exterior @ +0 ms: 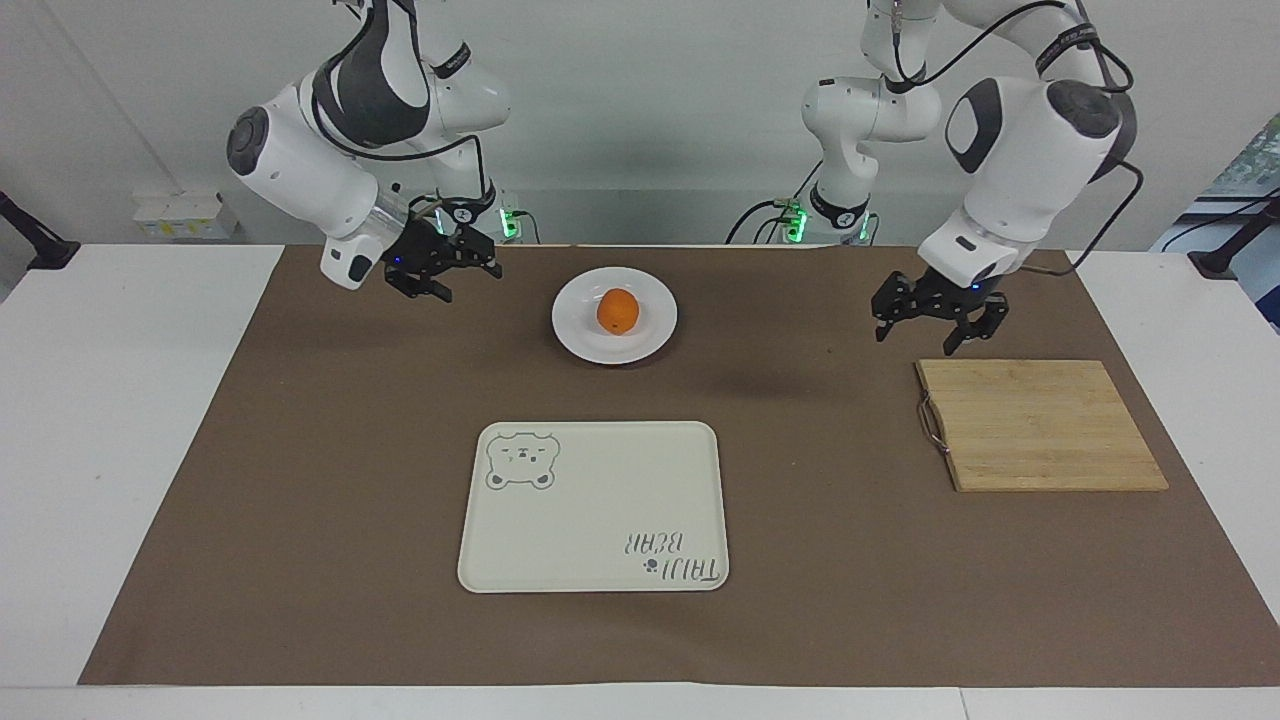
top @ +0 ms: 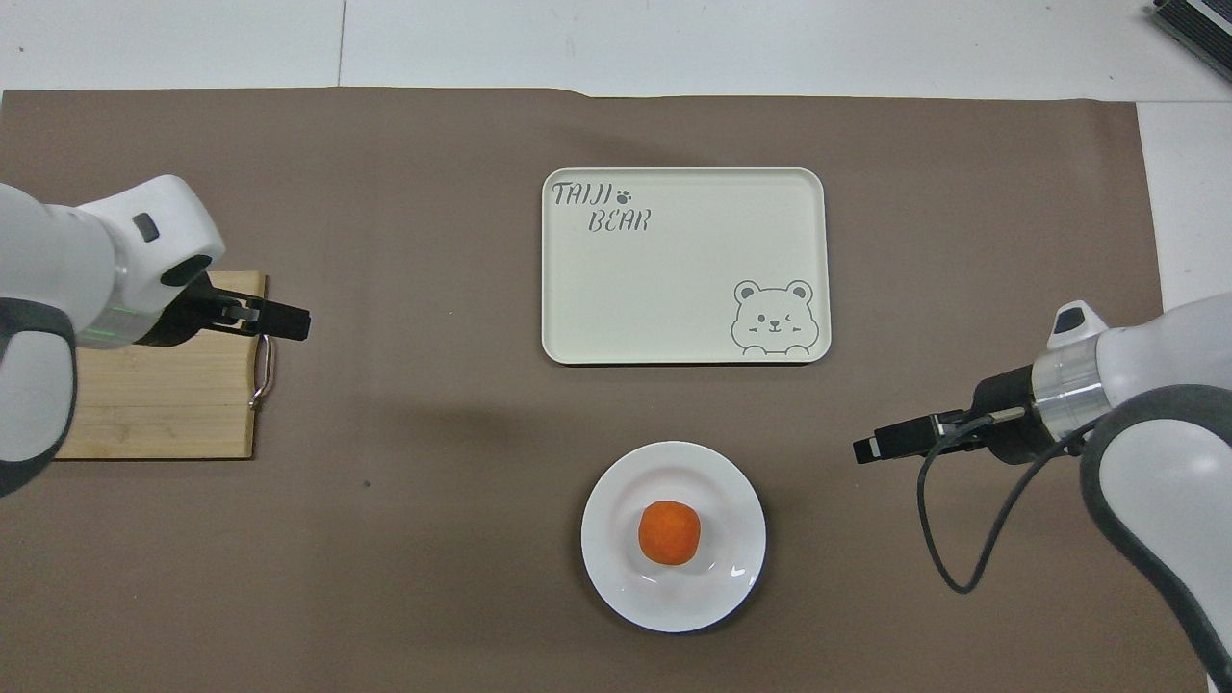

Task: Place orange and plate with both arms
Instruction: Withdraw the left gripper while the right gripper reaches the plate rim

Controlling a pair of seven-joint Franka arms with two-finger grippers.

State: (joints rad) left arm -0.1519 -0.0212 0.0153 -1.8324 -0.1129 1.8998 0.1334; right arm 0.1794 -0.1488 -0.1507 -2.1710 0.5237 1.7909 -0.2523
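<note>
My left gripper (exterior: 936,335) and right gripper (exterior: 452,275) hung open and empty, the orange (exterior: 618,311) on its white plate (exterior: 580,335) between them.

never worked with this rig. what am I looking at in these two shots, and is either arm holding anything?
Two white robot arms stand at a table, each ending in a black two-finger gripper. One shot faces the robots from across the table; the other looks down from above their end.

On the brown mat: an orange sits on a white plate. A cream bear tray lies farther from the robots, and a wooden cutting board lies toward the left arm's end.

Nothing is held. The left gripper hangs open by the board's handle edge; the right gripper hangs open over the mat beside the plate.
</note>
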